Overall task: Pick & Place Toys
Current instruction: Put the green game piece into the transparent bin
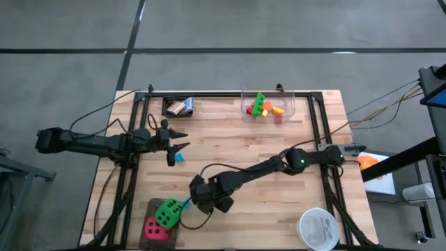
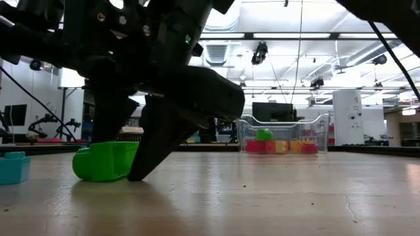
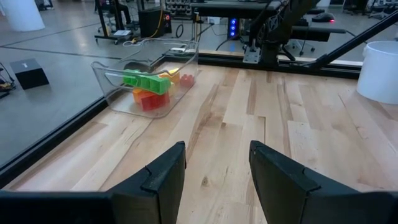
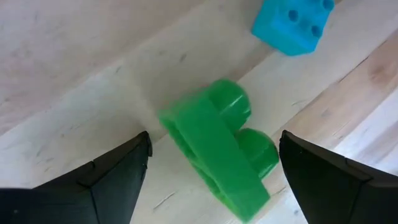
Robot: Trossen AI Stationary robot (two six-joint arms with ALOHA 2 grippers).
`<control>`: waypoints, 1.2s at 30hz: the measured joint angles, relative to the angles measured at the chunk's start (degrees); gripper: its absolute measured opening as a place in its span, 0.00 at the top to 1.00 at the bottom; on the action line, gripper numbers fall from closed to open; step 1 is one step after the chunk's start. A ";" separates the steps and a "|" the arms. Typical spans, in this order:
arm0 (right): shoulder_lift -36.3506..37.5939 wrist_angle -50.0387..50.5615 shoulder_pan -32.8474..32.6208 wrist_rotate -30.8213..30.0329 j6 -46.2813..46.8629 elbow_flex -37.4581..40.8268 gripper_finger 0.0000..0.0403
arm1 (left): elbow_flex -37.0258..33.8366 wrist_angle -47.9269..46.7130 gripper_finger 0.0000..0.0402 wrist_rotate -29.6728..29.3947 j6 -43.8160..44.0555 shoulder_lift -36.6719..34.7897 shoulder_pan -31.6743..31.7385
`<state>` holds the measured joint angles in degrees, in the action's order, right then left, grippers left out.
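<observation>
A green brick [image 4: 217, 146] lies on its side on the table, its studs sideways, with a blue brick [image 4: 292, 25] close beside it. My right gripper [image 4: 214, 152] hangs over the green brick, pointing steeply down and open. Its fingers stand on either side of the brick and touch nothing in the right wrist view. In the low view one finger [image 2: 147, 154] comes down to the table right beside the green brick [image 2: 105, 160]. My left gripper [image 1: 174, 143] waits at the table's left, open, with nothing between its fingers.
A clear tub [image 1: 268, 106] holding several bricks stands at the far edge. A green die [image 1: 167, 213] and a red die [image 1: 155, 229] sit on a dark mat at the near left. Also here are a white bowl [image 1: 319, 229] at the near right, a card pack [image 1: 180, 107] at the far left, and another blue brick [image 1: 179, 157] by my left gripper.
</observation>
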<state>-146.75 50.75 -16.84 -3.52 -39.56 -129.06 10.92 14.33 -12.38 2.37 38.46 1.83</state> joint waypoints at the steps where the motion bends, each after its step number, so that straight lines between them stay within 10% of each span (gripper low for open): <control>1: -0.38 1.39 0.11 0.74 0.86 -1.00 0.13 | 0.00 0.00 0.56 0.00 0.00 0.00 0.02; 14: -0.97 9.57 0.06 2.59 10.38 -3.69 0.63 | 0.00 -0.11 0.56 -0.02 0.02 0.00 0.02; 36: -0.76 8.87 -0.18 11.12 16.21 -3.64 0.95 | 0.00 -0.45 0.56 -0.01 0.15 0.00 0.00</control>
<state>-147.50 59.62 -17.02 7.60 -23.35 -132.70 10.92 13.87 -12.40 2.52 38.46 1.83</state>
